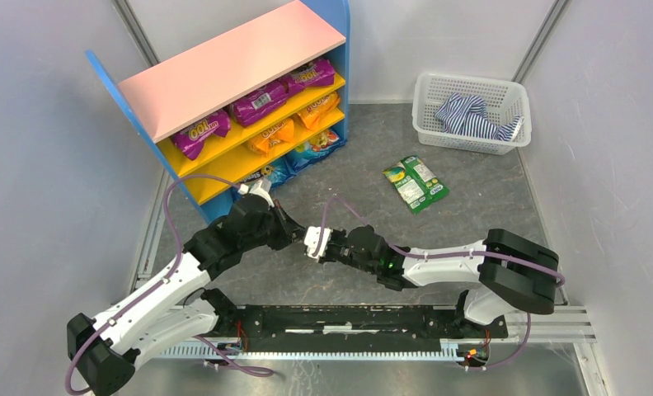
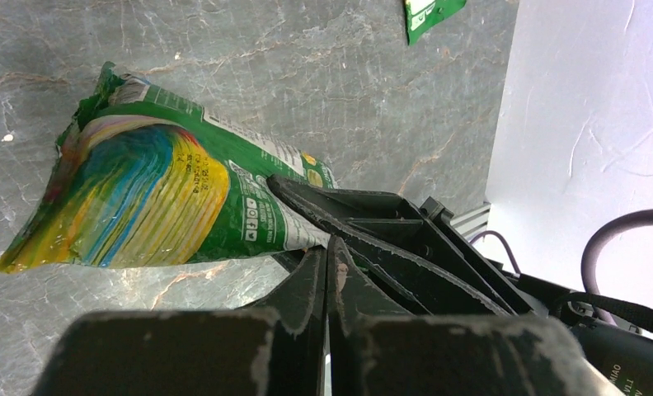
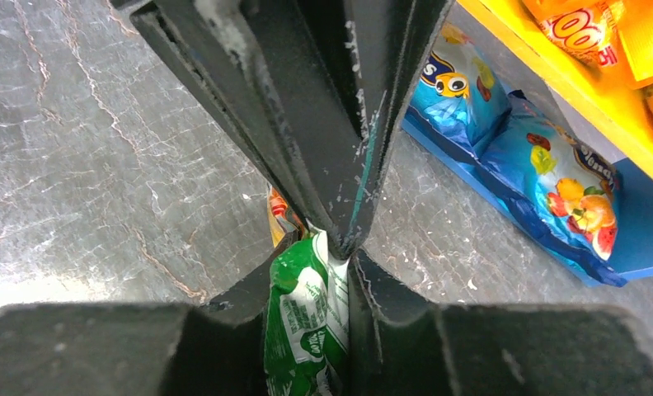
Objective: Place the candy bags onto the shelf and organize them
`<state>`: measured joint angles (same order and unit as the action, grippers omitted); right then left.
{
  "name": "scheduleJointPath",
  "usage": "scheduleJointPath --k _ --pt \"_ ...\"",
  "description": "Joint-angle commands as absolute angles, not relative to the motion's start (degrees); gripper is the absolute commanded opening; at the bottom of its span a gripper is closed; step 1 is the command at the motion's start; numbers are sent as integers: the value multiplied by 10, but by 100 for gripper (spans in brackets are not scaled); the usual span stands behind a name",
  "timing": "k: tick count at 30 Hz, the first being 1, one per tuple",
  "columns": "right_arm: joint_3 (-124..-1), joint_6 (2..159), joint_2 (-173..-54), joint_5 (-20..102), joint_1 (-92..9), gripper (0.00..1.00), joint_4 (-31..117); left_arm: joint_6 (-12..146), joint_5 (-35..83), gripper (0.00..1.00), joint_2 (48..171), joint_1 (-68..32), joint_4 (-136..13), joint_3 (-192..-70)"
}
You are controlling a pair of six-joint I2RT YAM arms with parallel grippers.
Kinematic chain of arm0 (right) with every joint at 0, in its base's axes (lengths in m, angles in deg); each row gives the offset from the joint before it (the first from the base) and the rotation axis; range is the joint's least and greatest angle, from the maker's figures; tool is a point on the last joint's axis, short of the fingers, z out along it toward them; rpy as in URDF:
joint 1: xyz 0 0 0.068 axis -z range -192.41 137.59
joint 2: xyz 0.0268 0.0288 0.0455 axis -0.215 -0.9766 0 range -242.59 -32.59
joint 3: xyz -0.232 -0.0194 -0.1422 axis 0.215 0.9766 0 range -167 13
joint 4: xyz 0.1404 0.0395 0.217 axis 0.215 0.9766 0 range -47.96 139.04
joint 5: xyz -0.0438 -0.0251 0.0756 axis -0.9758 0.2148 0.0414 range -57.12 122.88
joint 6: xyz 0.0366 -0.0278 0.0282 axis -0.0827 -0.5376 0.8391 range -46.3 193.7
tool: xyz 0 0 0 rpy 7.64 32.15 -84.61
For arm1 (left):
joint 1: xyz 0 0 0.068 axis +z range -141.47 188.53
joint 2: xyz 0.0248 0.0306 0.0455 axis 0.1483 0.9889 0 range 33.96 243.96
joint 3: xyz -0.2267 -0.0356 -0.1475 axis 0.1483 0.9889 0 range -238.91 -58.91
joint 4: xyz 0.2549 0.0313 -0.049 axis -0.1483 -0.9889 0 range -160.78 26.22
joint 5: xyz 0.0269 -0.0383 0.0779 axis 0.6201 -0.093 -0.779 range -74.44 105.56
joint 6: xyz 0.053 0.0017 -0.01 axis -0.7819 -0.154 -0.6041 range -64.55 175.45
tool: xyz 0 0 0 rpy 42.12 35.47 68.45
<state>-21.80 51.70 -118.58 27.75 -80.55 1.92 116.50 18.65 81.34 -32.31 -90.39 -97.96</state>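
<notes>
Green bag [image 2: 142,198] is held just in front of the shelf [image 1: 224,62]. The left gripper [image 2: 327,266] is closed tight on one end seam, and the right gripper [image 3: 319,276] meets it there, its fingers pressing both faces of the packet. The bag looks light, thin, soft and glossy, so it will likely slip or crumple if squeezed on the puffy middle. The flat crimped seam is the safer hold, though the body will sag from it. A second bag [image 1: 415,183] lies flat on the floor, farther out from the shelf.
</notes>
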Motion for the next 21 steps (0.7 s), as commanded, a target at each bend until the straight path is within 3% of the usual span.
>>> scheduleJointPath --k 1,7,13,16,19,21 --pt "-215 549 -1167 279 -806 22 3 1170 173 2 802 -320 -893 -1010" --pt "-218 551 -1164 280 -806 3 20 1177 163 9 793 -320 -888 -1009" --pt "-216 559 -1157 278 -806 0 23 1175 161 22 788 -320 -895 -1013" --pt "-207 566 -1151 267 -806 0 22 1160 130 44 782 -320 -927 -1032" --pt "-186 574 -1142 250 -805 0 21 1139 91 80 772 -320 -971 -1065" --pt "-171 582 -1132 242 -802 0 20 1127 70 89 765 -320 -995 -1088"
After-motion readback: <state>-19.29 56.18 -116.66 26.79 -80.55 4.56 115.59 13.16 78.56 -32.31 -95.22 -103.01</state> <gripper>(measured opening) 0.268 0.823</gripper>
